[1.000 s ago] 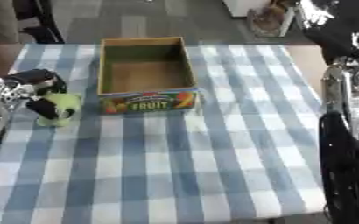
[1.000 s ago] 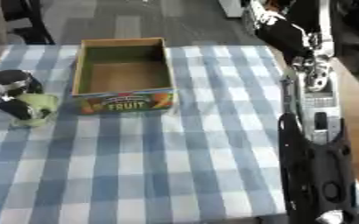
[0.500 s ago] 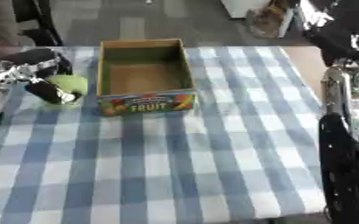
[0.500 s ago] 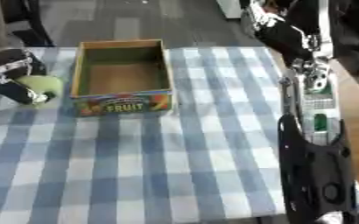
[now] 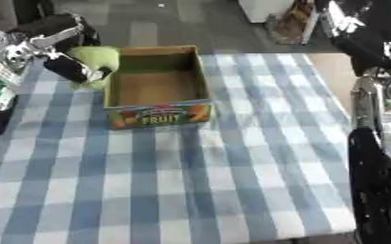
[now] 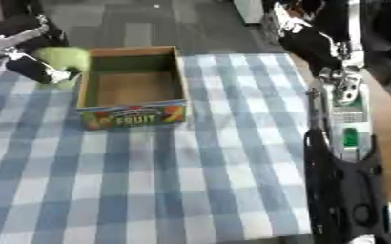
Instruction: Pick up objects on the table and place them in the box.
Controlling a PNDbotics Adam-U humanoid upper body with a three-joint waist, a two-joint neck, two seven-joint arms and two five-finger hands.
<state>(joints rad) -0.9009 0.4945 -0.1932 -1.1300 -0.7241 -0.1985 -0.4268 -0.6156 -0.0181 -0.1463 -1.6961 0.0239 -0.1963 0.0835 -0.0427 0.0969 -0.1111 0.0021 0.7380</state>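
The left hand (image 5: 61,50) is gripping a green object (image 5: 97,59), fingers curled round it, hovering just beside the left wall of the cardboard box (image 5: 153,113). The box is sitting open, front panel reading "FRUIT". The blue checked tablecloth (image 5: 232,181) is lying bare nearer us. The right arm (image 6: 336,143) is hanging along the table's right edge; its hand I can make out.

You've got a yellow-green object (image 5: 97,61) in your black and silver left hand (image 5: 58,50), over a blue-and-white checked tablecloth (image 5: 232,176). Your box (image 5: 155,90) is brown cardboard inside, its front panel bright green, orange and yellow, lettered FRUIT.
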